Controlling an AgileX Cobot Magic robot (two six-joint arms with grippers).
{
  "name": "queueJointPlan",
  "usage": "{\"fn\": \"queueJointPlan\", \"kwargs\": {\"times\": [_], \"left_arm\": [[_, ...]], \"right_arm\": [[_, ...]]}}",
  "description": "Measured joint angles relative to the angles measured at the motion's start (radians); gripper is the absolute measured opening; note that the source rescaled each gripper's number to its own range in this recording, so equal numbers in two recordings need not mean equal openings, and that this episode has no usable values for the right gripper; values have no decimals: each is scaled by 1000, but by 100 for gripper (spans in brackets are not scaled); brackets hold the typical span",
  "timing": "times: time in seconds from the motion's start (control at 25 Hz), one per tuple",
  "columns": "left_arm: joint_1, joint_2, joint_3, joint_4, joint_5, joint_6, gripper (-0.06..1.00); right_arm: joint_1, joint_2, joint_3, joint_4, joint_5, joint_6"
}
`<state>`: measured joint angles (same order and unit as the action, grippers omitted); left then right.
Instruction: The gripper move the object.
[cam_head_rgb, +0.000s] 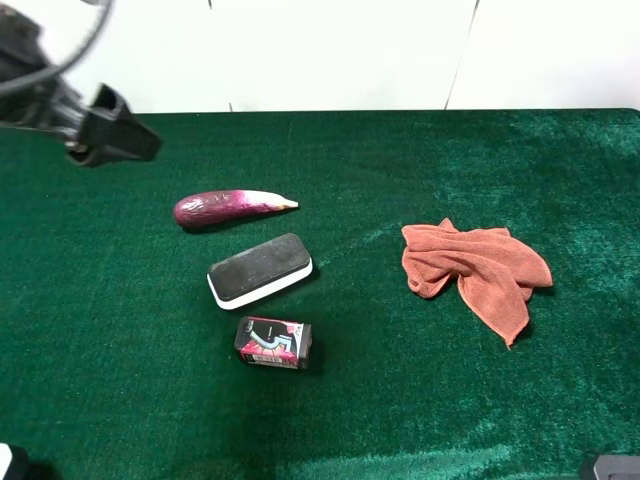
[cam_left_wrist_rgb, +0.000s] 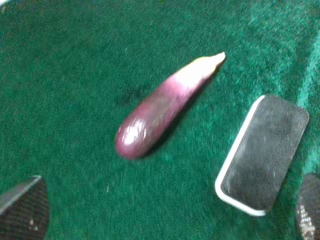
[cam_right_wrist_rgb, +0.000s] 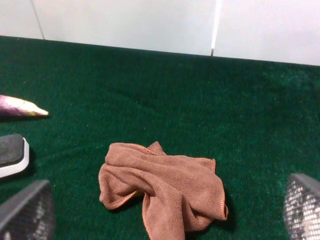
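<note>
Two fingers of the left claw (cam_left_wrist_rgb: 165, 210) stand spread wide, gripping nothing, the eggplant (cam_left_wrist_rgb: 162, 107) lying on the desk (cam_left_wrist_rgb: 75, 75) ahead between them. Descending off-centre risks clipping the eraser block (cam_left_wrist_rgb: 262, 155) beside it.

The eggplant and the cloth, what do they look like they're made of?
Eggplant: smooth, glossy purple skin fading to a whitish tip, with a bright highlight on it; whether real or plastic cannot be told. Cloth: soft, matte rust-orange fabric, probably microfibre, going by its fuzzy nap, loose folds and stitched hem.
</note>
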<state>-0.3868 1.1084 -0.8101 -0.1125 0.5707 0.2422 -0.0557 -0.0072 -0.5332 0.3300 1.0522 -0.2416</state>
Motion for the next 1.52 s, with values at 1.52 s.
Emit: {"fn": "queueJointPlan", "kwargs": {"times": [1.52], "left_arm": [[2,-868,306,121,484,-288,100]], "right_arm": [[0,0,0,1,0,0]]}}
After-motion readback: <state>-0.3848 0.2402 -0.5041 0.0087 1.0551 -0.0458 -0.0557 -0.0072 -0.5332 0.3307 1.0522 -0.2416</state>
